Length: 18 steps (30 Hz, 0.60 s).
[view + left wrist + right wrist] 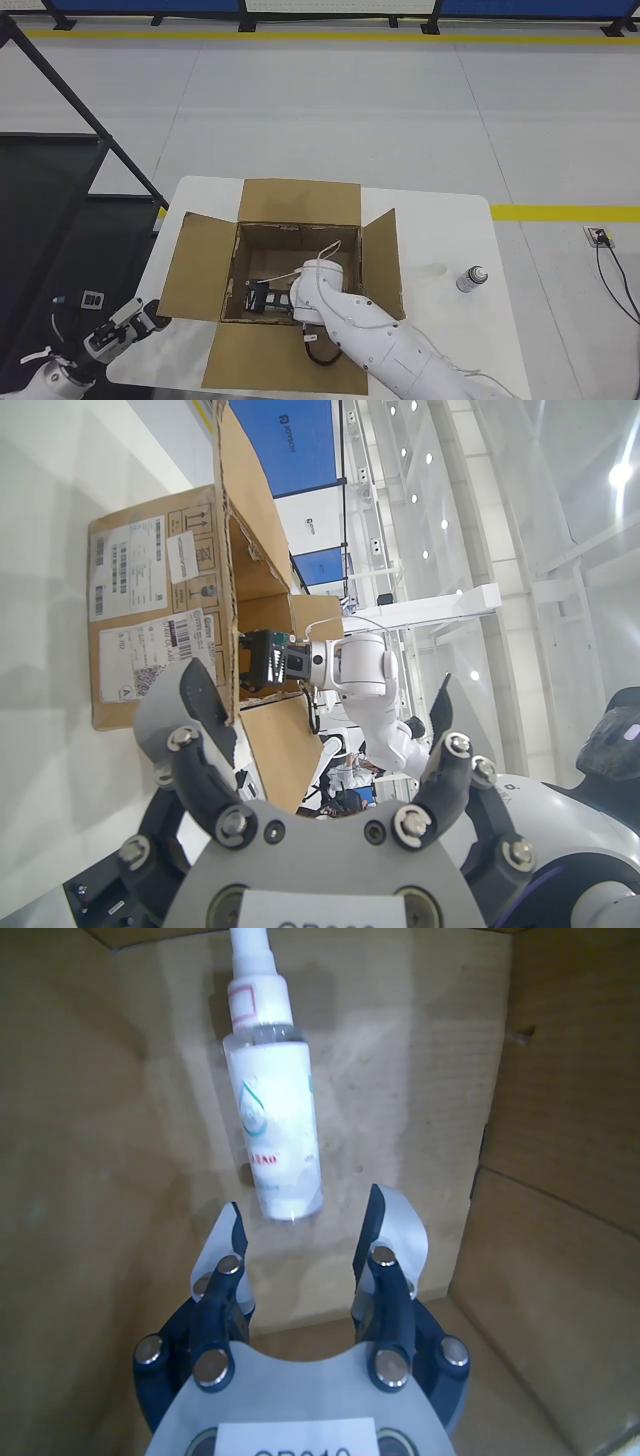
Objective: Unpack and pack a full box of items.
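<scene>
An open cardboard box (283,205) stands in the middle of the white table (435,225), its four flaps spread out. Inside it, a white spray bottle (272,1113) lies on the box floor (400,1078). My right gripper (305,1223) is down in the box just short of the bottle's base, open, with nothing between its fingers; the top view shows it as a dark head (262,298) inside the box. My left gripper (320,695) hangs open and empty off the table's near left corner (128,325), facing the labelled box side (150,600).
A small grey-and-white bottle (471,279) stands upright on the table to the right of the box. The near flap (270,355) lies flat under my right arm. A black frame (90,120) stands left of the table.
</scene>
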Each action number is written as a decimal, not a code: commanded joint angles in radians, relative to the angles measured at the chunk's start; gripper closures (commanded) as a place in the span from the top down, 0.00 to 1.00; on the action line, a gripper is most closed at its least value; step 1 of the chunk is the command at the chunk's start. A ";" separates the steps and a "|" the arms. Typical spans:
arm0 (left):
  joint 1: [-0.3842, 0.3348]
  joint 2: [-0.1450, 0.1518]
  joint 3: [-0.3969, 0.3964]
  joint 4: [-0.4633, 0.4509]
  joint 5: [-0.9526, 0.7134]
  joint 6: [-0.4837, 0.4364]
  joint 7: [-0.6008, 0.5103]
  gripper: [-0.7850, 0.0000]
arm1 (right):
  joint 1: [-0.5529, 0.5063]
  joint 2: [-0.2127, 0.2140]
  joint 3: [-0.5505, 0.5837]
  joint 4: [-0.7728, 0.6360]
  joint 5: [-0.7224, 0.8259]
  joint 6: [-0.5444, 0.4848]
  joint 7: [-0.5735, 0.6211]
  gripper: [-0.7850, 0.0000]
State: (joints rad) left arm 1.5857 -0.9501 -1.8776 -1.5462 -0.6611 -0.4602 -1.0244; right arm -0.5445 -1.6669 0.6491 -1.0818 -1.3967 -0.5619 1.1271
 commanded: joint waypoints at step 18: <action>0.014 -0.006 -0.006 0.006 -0.005 -0.008 0.011 1.00 | 0.033 0.009 0.038 0.032 0.042 -0.121 -0.101 1.00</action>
State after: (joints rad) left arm 1.5993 -0.9562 -1.8825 -1.5415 -0.6652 -0.4677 -1.0132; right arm -0.5220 -1.6534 0.6922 -1.0653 -1.3624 -0.6795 1.0304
